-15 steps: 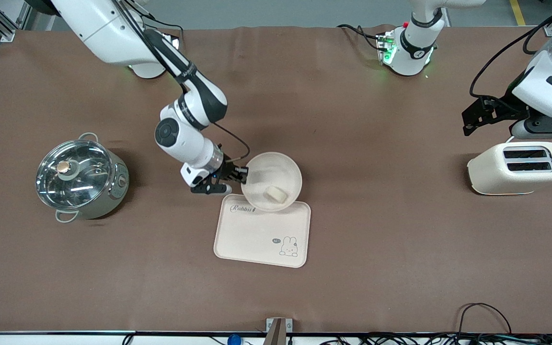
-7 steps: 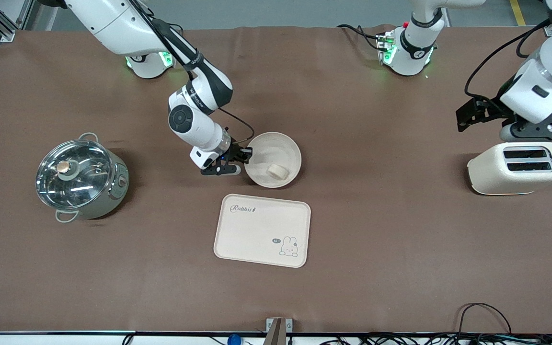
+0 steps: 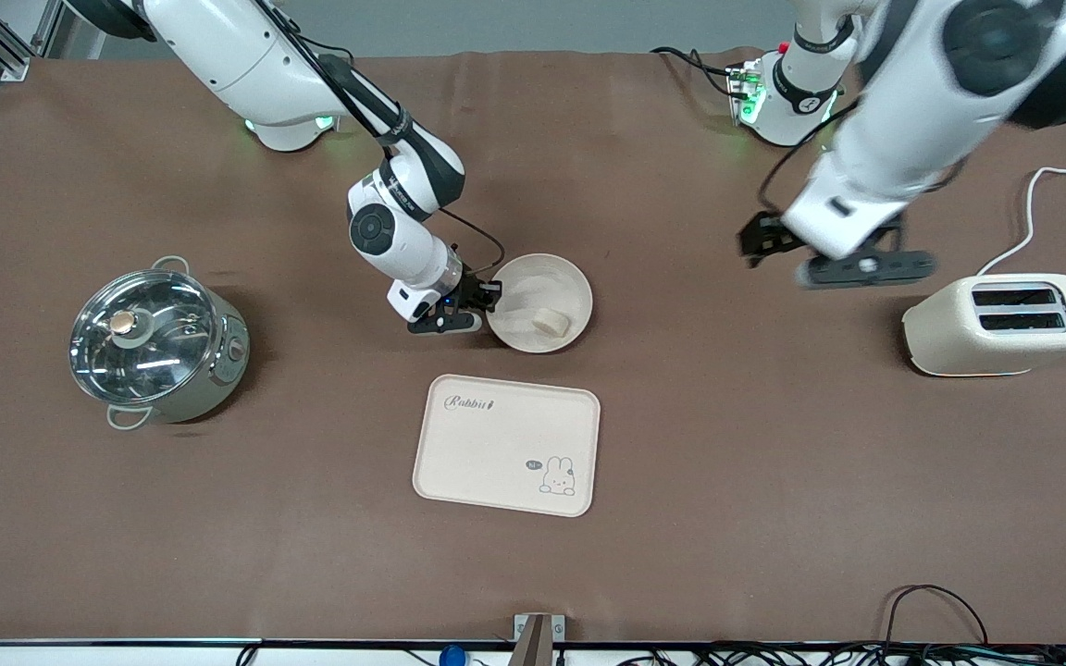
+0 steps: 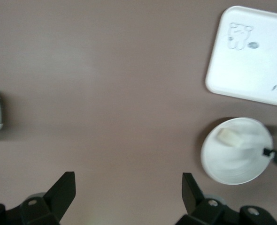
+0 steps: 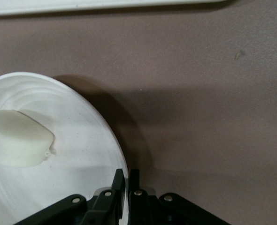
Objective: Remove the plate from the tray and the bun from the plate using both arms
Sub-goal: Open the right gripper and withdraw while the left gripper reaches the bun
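Tray [image 3: 506,445] sits bare near the front camera. Plate [image 3: 542,302] is now off it, on the cloth farther from the camera, so that half looks done. Right gripper [image 3: 485,304] pinches the plate's rim, jaws nearly together, probably steadying it for the other arm; a second ago the plate overlapped the tray's edge. Left gripper [image 3: 824,256], jaws wide and empty, has swung in from over the toaster [image 3: 1001,323] toward the plate. Bun [image 3: 551,322] lies in the plate.
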